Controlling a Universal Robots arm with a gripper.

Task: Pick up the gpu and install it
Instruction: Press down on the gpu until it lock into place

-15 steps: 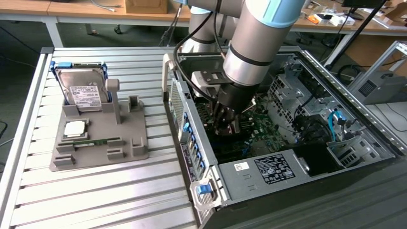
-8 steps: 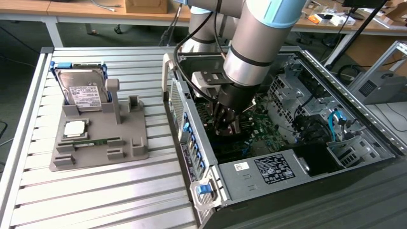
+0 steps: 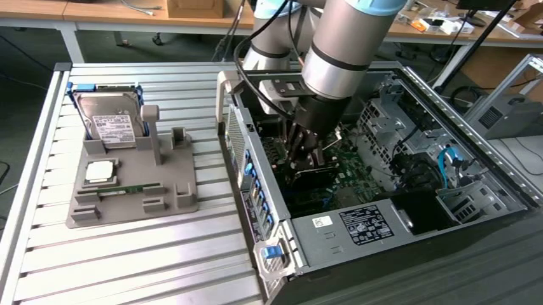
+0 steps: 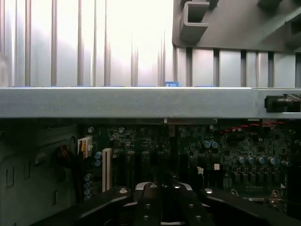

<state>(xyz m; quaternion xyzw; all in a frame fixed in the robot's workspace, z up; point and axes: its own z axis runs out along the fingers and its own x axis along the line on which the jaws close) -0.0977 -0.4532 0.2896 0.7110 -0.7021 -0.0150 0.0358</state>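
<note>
Ribbed aluminium tabletop [image 3: 127,254] carries one open black computer case [image 3: 382,210] and one grey parts holder [image 3: 136,190].
One black pincer [image 3: 307,166], fingers closed, reaches into the case; any held item is hidden.

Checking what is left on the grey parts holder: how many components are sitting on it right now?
3. A hard drive stands upright at the far end, a square processor lies flat in the middle, and a RAM stick lies just nearer. Small parts could be hidden behind the holder's posts.
</note>
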